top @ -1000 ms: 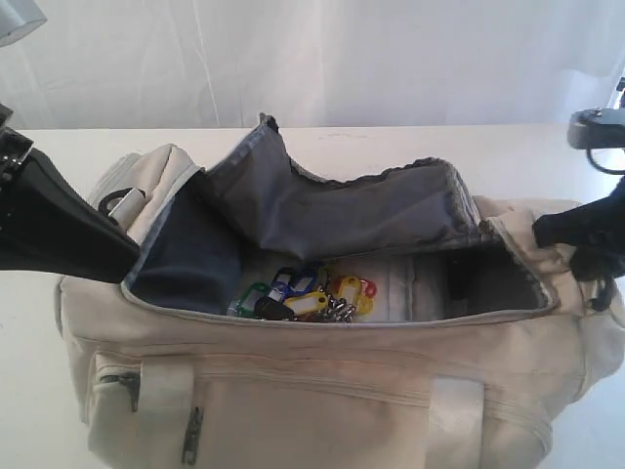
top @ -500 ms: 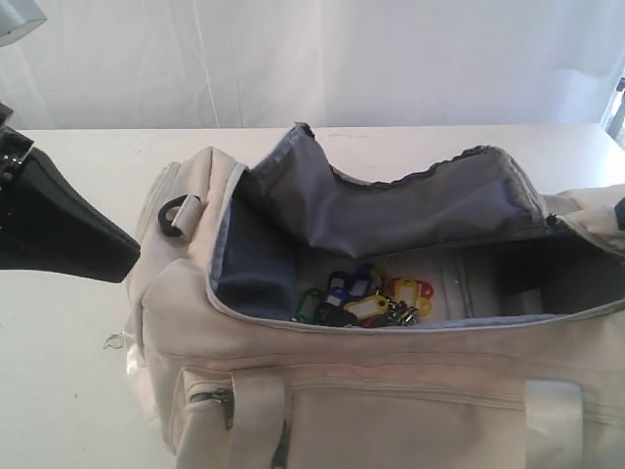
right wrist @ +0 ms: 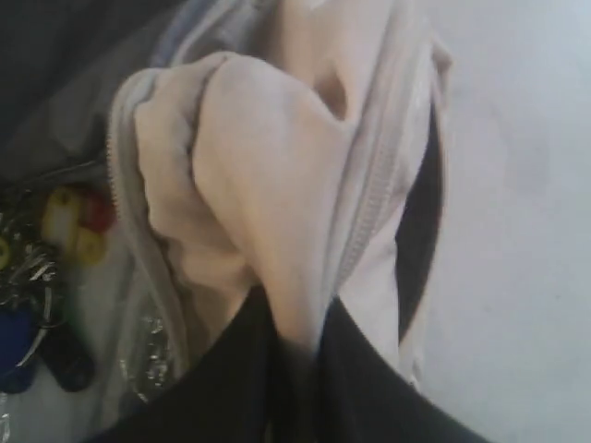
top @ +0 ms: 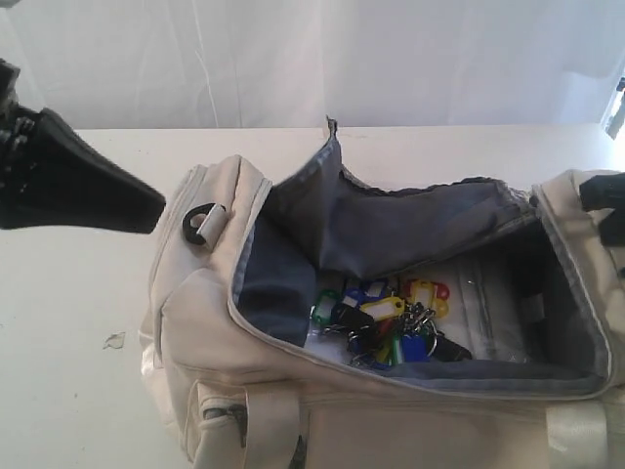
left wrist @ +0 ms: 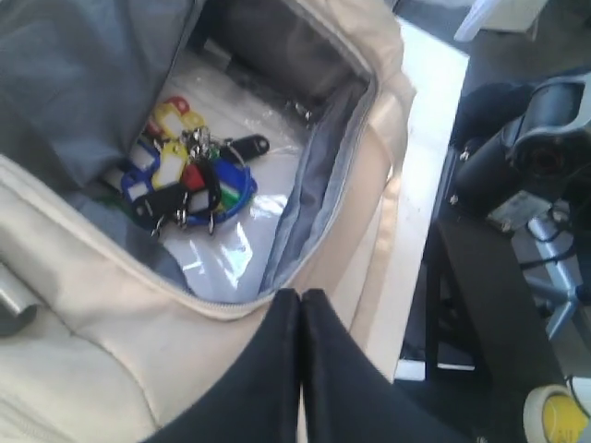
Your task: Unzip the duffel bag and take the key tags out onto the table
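Fingers [right wrist: 222, 378] of the right gripper [right wrist: 291, 318] pinch a bunched fold of cream fabric at one end of the duffel bag [right wrist: 268, 166], beside its grey zipper piping; the fingers [left wrist: 268, 369] of the left gripper [left wrist: 300, 305] are pressed flat together with nothing visible between them, poised over the bag's near rim in the wrist view; from the exterior camera that gripper hangs at the bag's left end, above the table [top: 78, 391]. The duffel bag [top: 244, 362] lies unzipped on the white tabletop, its mouth gaping and the grey-lined flap standing up along the far side; the key tags [top: 386, 322] (yellow, blue, red, green and black, on metal rings) sit in a heap on the bag's pale floor, touched by neither gripper.
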Robot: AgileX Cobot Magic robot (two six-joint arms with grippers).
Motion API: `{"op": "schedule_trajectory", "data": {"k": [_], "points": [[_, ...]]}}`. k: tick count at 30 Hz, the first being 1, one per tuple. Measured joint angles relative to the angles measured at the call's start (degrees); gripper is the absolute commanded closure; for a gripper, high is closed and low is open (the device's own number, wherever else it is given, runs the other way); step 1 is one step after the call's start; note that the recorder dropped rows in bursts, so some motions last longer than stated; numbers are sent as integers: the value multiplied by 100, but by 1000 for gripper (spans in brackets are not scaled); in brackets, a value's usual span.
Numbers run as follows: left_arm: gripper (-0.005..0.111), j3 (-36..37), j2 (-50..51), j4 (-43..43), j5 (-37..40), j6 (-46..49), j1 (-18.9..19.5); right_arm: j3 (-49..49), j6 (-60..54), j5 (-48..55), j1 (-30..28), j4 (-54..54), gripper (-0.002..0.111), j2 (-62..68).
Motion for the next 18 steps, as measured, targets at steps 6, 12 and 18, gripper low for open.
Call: {"op": "schedule_trajectory", "data": {"k": [6,12,18], "points": [[107,-386,390,-405,-101,-52,-258,0,-434,74,0,512,51,-3],[107,-893,1464,-106,-487,-186,-1210,0,-455,110,0,586,48,-276],[107,-1782,2666,877,-1129,-639,-2256,0,-460,114,0,620,48,-910]]}}
